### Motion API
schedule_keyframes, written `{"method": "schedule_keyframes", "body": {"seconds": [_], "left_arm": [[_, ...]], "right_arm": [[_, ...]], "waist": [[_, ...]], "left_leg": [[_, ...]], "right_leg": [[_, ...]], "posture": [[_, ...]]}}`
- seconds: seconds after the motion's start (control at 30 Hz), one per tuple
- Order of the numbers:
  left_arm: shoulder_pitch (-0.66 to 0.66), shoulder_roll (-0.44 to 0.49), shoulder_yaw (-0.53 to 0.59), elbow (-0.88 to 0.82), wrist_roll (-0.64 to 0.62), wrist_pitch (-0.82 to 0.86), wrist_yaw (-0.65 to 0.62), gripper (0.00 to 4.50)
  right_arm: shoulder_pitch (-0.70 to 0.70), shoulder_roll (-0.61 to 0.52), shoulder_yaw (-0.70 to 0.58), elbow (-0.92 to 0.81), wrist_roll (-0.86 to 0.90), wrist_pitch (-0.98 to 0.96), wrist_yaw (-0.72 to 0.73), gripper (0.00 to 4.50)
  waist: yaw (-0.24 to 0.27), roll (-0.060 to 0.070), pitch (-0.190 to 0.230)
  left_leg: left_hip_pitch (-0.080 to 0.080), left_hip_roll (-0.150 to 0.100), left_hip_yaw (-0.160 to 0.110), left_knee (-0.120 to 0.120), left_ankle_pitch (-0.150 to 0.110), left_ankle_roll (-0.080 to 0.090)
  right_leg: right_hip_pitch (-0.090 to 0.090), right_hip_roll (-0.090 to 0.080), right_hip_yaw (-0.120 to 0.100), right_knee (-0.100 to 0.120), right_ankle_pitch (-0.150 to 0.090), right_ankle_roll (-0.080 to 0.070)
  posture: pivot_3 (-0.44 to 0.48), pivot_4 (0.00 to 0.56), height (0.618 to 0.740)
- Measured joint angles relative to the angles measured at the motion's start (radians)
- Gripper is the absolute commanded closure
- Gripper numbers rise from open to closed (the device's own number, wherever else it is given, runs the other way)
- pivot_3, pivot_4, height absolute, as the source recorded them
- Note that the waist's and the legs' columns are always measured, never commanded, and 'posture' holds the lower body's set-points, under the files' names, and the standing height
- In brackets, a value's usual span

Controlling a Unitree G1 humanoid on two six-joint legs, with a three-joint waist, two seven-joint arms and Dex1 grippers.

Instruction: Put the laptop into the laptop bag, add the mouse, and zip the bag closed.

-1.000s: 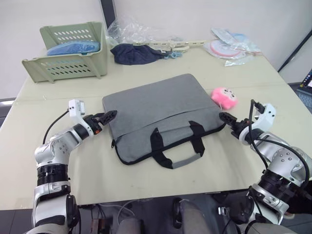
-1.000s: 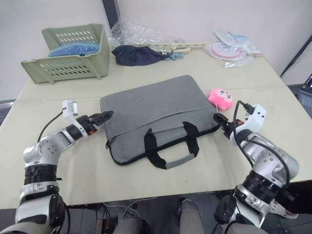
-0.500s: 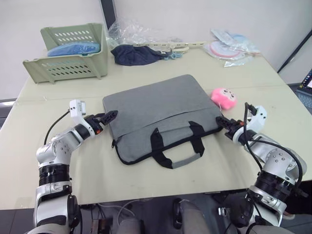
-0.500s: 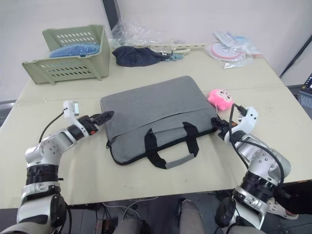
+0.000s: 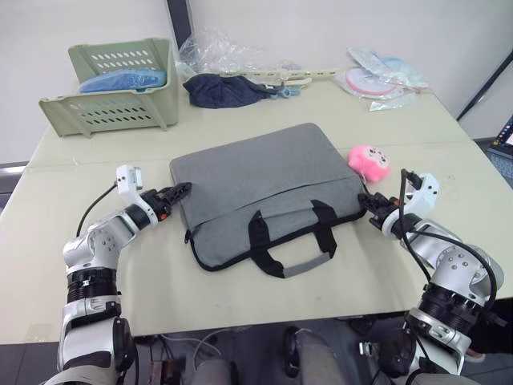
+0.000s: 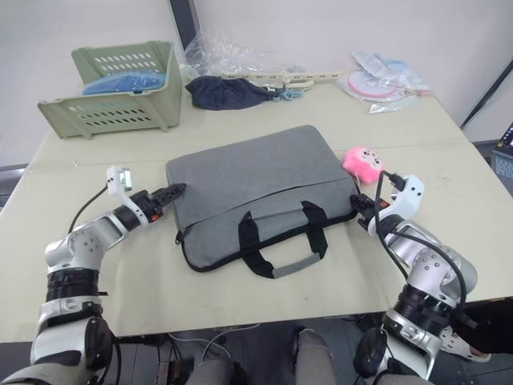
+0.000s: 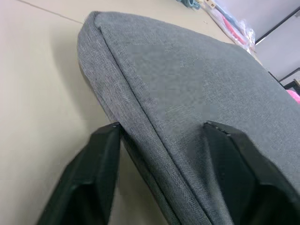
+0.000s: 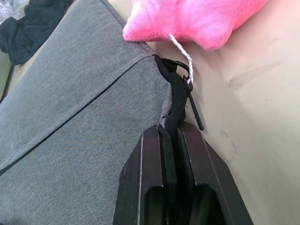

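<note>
The grey laptop bag (image 5: pixel 264 180) lies flat in the middle of the table, its black handles (image 5: pixel 292 241) toward me. My left gripper (image 5: pixel 180 191) straddles the bag's left edge, one finger against the side and the other on top (image 7: pixel 220 136), still closing on the fabric. At the bag's right corner, my right gripper (image 8: pixel 171 129) is shut on the black trim just below the zip pull (image 8: pixel 193 105). The laptop and the mouse are out of view.
A pink plush toy (image 5: pixel 369 160) touches the bag's right corner, just beyond my right gripper. At the back stand a green basket (image 5: pixel 112 104), a dark cloth (image 5: pixel 224 88) and plastic packets (image 5: pixel 385 76). Bare table (image 5: pixel 240 297) lies in front of the bag.
My right gripper moved in to the bag's right corner and shut on its trim. My left gripper's fingers closed in on the bag's left edge.
</note>
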Motion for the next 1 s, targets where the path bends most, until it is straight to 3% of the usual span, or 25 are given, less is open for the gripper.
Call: {"method": "schedule_keyframes", "body": {"seconds": [0.17, 0.7, 1.0], "left_arm": [[-0.014, -0.003, 0.000, 0.004, -0.001, 0.000, -0.005, 4.46], [-0.087, 0.009, -0.015, 0.121, 0.029, -0.043, -0.034, 4.46], [-0.333, 0.031, -0.089, 0.510, 0.177, -0.267, -0.137, 4.46]], "right_arm": [[0.016, 0.003, 0.002, -0.018, 0.018, -0.002, -0.014, 4.50], [0.055, 0.041, -0.002, -0.097, 0.052, 0.015, -0.068, 4.50], [0.151, 0.165, -0.079, -0.367, 0.150, 0.185, -0.186, 4.50]], "waist": [[0.004, 0.000, 0.000], [0.012, 0.000, 0.000], [0.020, -0.001, 0.000]], "left_leg": [[0.000, 0.000, 0.000, 0.000, 0.000, 0.000], [0.000, 0.000, 0.001, 0.000, 0.000, 0.000], [-0.001, 0.000, 0.001, -0.002, 0.000, 0.000]], "right_leg": [[0.000, 0.000, 0.000, 0.000, 0.000, 0.000], [0.000, 0.000, 0.001, 0.000, 0.000, 0.000], [-0.001, 0.001, -0.001, -0.002, 0.000, 0.000]], "posture": [[0.000, 0.150, 0.740], [0.000, 0.150, 0.740], [0.000, 0.150, 0.740]]}}
